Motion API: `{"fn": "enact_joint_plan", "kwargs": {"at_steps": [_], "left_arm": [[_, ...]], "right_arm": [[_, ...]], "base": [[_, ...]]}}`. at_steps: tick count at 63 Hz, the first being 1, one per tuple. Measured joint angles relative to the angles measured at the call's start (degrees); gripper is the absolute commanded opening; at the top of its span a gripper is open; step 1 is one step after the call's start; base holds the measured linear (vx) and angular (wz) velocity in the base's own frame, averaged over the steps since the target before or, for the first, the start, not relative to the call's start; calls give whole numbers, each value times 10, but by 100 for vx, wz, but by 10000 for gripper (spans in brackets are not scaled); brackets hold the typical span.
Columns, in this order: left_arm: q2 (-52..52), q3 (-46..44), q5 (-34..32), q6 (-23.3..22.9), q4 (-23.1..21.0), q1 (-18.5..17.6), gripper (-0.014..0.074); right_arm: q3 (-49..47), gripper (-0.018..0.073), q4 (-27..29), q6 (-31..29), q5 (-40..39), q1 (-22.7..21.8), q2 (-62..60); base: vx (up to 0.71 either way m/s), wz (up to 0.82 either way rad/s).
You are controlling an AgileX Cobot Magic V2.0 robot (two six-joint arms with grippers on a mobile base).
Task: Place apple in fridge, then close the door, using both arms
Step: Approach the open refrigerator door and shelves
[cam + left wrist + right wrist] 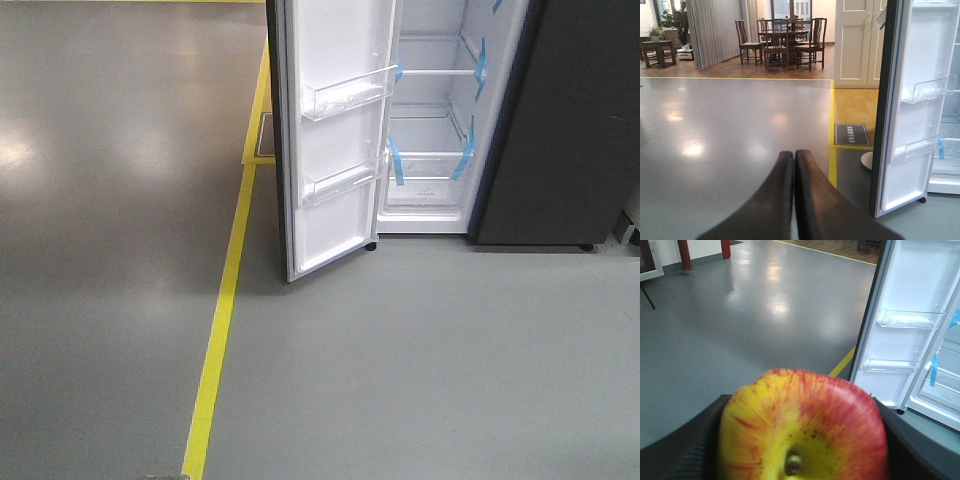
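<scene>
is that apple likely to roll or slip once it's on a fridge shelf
Round as the apple looks, it would probably roll on a flat shelf unless rested on its stem dimple. Its glossy skin suggests it may slip in a loose grip.

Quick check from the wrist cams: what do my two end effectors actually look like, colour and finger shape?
Left end effector: two black, smooth, matte fingers, broad at the base and tapering to rounded tips. Right end effector: only dark grey-black fingers show, one faintly ribbed. No cables, bands or markings are visible in any view.
</scene>
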Motion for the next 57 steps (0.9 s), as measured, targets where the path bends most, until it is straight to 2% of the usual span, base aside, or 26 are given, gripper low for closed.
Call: {"fn": "enact_joint_plan", "kwargs": {"at_steps": [57], "left_arm": [[0, 0, 0, 0, 0, 0, -8]], "right_arm": [[0, 3, 0, 0, 0, 0, 0]], "base": [[19, -1]]}}
